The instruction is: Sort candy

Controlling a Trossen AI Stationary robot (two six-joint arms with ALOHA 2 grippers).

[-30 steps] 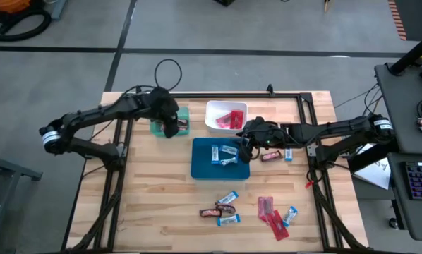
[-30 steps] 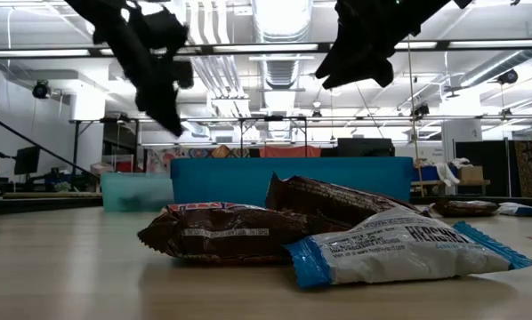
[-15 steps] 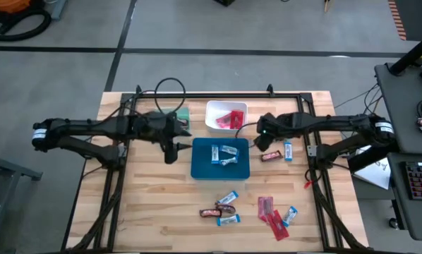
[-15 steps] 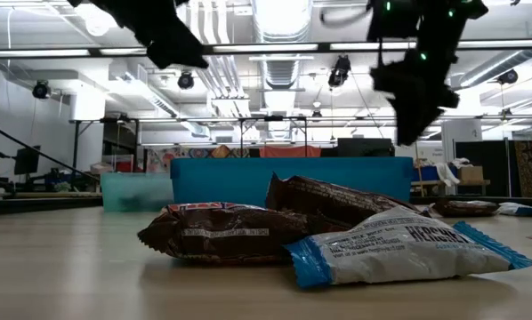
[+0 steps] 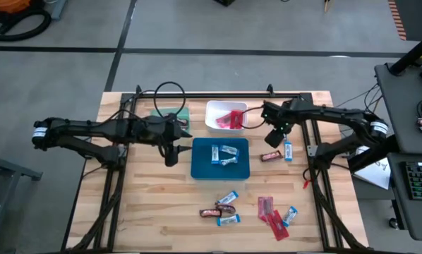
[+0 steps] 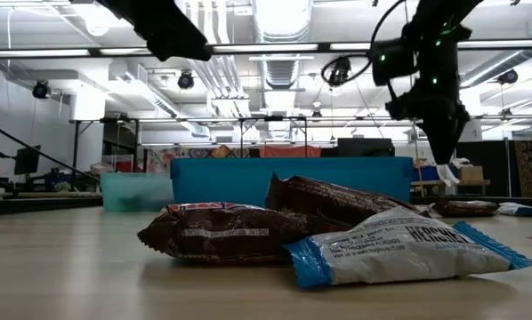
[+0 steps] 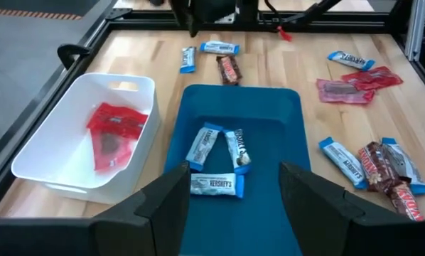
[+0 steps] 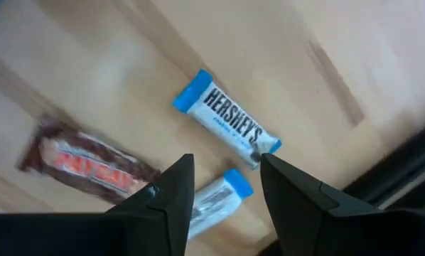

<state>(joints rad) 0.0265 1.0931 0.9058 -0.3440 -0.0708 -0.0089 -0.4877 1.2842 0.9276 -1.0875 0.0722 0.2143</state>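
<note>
The right gripper [image 8: 225, 162] hovers above the table with its two fingers spread apart. Just beneath the tips lies a blue-and-white bar [image 8: 214, 200], and just beyond that a second blue-and-white Hershey's bar [image 8: 227, 128], lying slantwise. A dark brown bar [image 8: 88, 167] lies near, off to one side of the fingers. All three rest on the bare wooden table [image 5: 147, 204], beside the blue tray [image 7: 269, 114]. The left gripper [image 7: 234, 178] hangs at that tray's other side, over its edge, fingers likewise spread wide with nothing between them. Closest ahead of it, three blue-and-white bars [image 7: 214, 185] lie in the tray. Just beside the tray, and farther from this gripper, the white tray [image 7: 84, 92] holds red packets [image 7: 116, 131]. The green tray [image 5: 181, 113] sits close behind the left arm, partly covered by it. Farthest from both grippers, towards the table's front edge, lies the unsorted candy: two blue-and-white bars [image 5: 228, 198] touching two brown bars [image 5: 214, 211], then red packets [image 5: 266, 207] and one more blue-and-white bar [image 5: 290, 214].
</note>
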